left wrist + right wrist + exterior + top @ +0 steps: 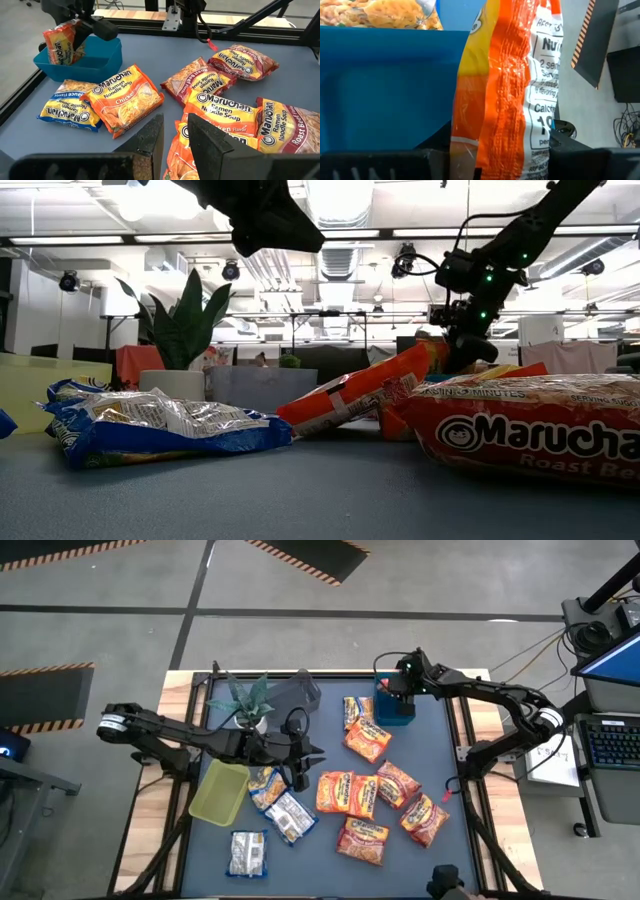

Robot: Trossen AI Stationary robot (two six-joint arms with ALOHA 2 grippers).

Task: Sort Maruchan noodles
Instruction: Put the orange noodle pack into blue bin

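Note:
Several orange Maruchan packets lie flat in a cluster on the dark mat right of centre, and they fill the left wrist view. Yellow-and-blue packets and whitish ones lie nearer the left. My left gripper hovers open above the mat at the cluster's left edge and touches nothing. My right gripper is at the far side, shut on one orange packet over the blue bin. My right gripper pinches the orange packet between its two fingers, coming from above and pointing down. The packet hangs upright below the fingers, with its lower end inside the blue bin's opening. Whether it touches the bin's floor, I cannot tell.
A yellow-green bin sits at the mat's left. A potted plant and a dark see-through bin stand at the far left. More packets lie beside the blue bin. A black metal frame borders the mat.

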